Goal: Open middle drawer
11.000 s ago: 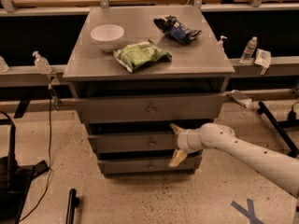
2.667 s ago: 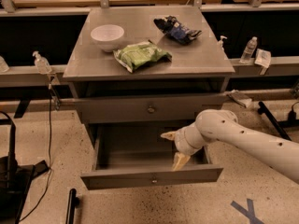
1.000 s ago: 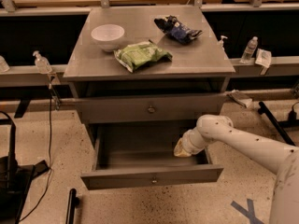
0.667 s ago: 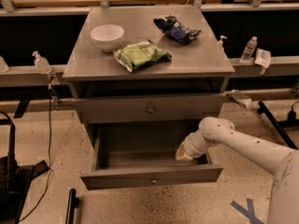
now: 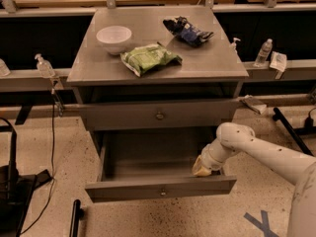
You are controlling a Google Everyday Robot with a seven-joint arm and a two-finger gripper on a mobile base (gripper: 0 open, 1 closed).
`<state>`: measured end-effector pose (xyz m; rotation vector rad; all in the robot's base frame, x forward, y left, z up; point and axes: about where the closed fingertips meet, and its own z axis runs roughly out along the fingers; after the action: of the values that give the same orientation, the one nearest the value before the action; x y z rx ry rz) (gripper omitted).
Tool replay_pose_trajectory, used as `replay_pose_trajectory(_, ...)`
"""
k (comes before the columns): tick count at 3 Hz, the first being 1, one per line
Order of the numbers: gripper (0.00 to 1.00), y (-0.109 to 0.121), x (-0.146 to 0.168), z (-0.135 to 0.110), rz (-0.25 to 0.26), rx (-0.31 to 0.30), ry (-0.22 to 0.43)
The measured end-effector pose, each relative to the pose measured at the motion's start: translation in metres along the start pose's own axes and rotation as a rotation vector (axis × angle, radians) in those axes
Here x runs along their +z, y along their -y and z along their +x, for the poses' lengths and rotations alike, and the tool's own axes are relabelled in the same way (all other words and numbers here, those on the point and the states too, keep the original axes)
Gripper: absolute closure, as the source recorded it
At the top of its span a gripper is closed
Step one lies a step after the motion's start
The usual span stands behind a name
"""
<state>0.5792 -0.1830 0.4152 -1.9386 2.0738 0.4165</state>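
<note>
The middle drawer [image 5: 133, 189] is a grey flat-fronted drawer with a small round knob [image 5: 163, 192]. It stands pulled well out of the cabinet, and its inside looks bare. My gripper [image 5: 201, 169] is on a white arm that comes in from the right. It sits low inside the drawer's right end, just behind the drawer front. The top drawer [image 5: 123, 116] above it is shut. The bottom drawer is hidden under the open one.
On the cabinet top are a white bowl [image 5: 114, 36], a green bag [image 5: 149, 58] and a dark blue bag [image 5: 187, 31]. Bottles [image 5: 262, 52] stand on a rail behind. Black equipment [image 5: 10, 181] stands on the floor at left. A blue tape cross [image 5: 261, 223] marks the floor at right.
The middle drawer was shut at first and now stands pulled out. Over the last second my gripper has moved slightly right and down inside the drawer's right end.
</note>
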Motion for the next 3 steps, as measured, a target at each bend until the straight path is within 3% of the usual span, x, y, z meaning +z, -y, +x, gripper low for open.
replay_pose_trajectory(1,1.00,-0.021,-0.013,-0.003,-0.075,-0.048,-0.033)
replay_pose_trajectory(2,1.00,-0.029,-0.019,-0.008,-0.103,-0.077,-0.047)
replay_pose_trajectory(3,1.00,-0.029,-0.020,-0.015,-0.100,-0.102,0.000)
